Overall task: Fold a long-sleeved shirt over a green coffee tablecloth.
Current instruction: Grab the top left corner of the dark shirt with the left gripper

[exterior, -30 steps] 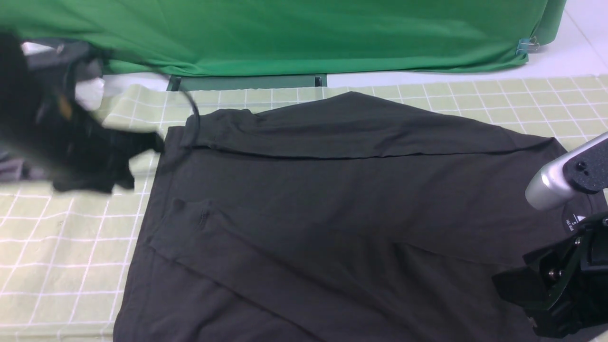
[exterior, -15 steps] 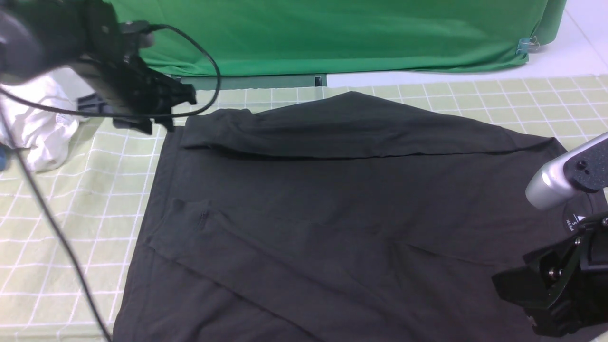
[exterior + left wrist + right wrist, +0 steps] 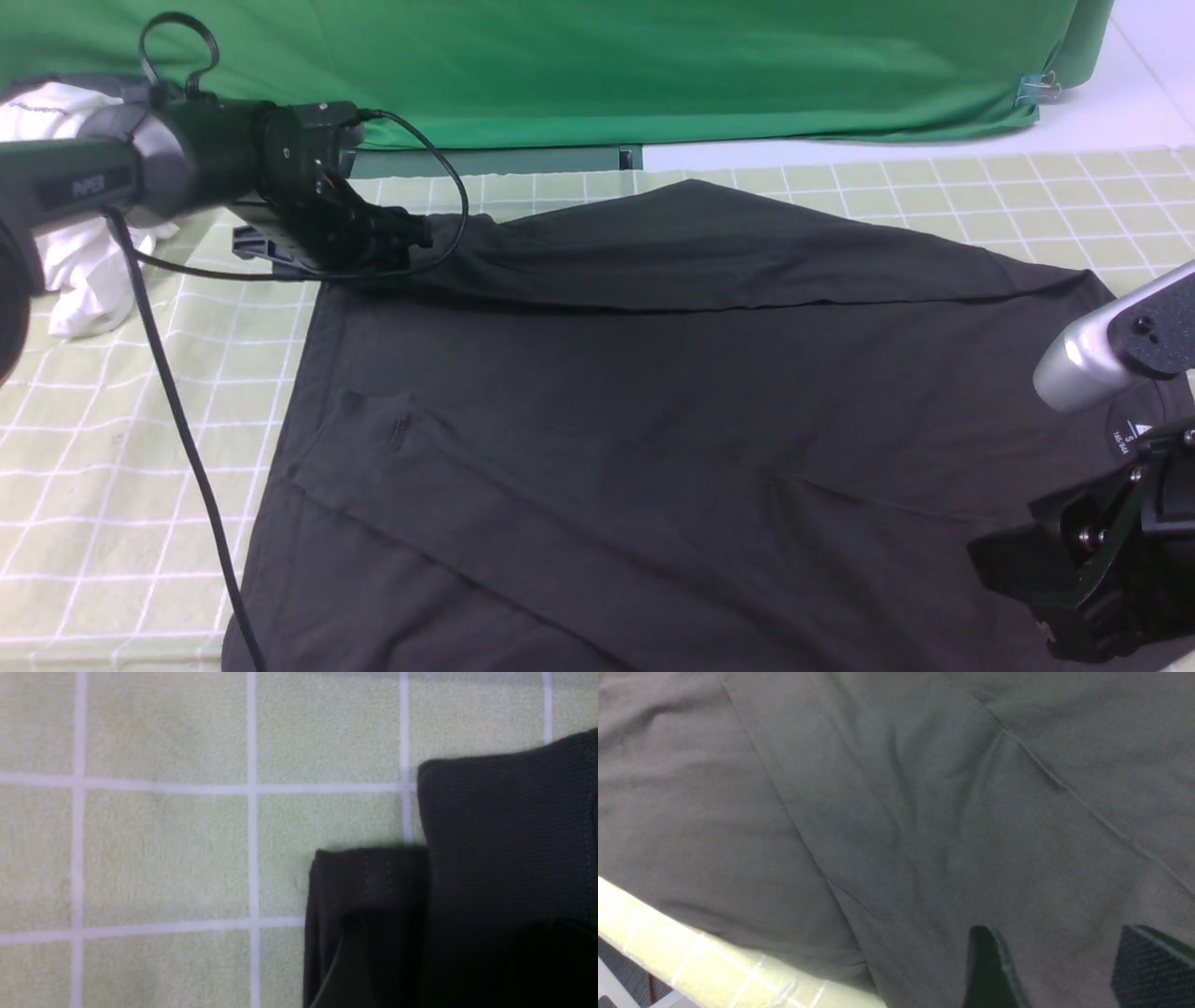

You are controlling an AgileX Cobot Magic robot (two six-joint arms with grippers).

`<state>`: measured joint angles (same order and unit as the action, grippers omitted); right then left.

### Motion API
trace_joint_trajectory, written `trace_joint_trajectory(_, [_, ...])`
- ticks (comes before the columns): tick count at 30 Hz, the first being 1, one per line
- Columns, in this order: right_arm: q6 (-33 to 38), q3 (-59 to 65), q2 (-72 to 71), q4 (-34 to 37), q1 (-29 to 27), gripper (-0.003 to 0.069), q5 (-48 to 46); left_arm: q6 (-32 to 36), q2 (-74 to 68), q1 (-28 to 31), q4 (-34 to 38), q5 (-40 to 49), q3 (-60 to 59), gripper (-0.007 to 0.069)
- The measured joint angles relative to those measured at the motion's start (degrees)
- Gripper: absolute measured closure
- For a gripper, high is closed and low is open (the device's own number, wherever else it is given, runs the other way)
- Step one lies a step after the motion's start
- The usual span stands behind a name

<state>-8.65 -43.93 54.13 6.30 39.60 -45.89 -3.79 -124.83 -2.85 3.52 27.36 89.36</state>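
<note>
While the left tool hung open and empty over the folded-in sleeve cuff, the black shirt lay spread across the checked green tablecloth; the right tool hovered open, gripping nothing, near the collar label, seemingly poised for the next fold.

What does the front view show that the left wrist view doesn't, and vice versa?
Front only: the whole long-sleeved shirt spread flat, its neck label, a white garment, the deep-green backdrop, the left arm and the right arm. Left wrist only: close-up stitching on a folded shirt corner. Both: the black shirt lying on the green grid tablecloth.
</note>
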Motion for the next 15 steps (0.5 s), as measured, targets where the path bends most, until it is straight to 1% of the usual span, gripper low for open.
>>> trace_joint_trajectory(2, [0.0,0.0,0.0,0.0,0.0,0.0303,0.1,0.6,-0.1,0.0,0.6,-0.1,0.1,0.0148])
trace_joint_trajectory(3, [0.0,0.0,0.0,0.0,0.0,0.0303,0.1,1.5,-0.2,0.0,0.9,-0.1,0.2,0.0181])
trace_joint_trajectory(6, [0.0,0.0,0.0,0.0,0.0,0.0303,0.4,2.9,-0.3,0.0,1.1,-0.1,0.2,0.0304])
trace_joint_trajectory(9, [0.0,0.0,0.0,0.0,0.0,0.0303,0.5,3.8,-0.3,0.0,1.5,0.0,0.2,0.0483])
trace_joint_trajectory(11, [0.0,0.0,0.0,0.0,0.0,0.0303,0.5,3.8,-0.1,-0.1,1.7,0.4,0.2,0.0562])
trace_joint_trajectory(13, [0.0,0.0,0.0,0.0,0.0,0.0303,0.5,3.8,0.3,-0.1,1.7,1.0,0.2,0.0589])
trace_joint_trajectory(15, [0.0,0.0,0.0,0.0,0.0,0.0303,0.5,3.8,1.1,-0.1,1.9,1.6,0.2,0.0594])
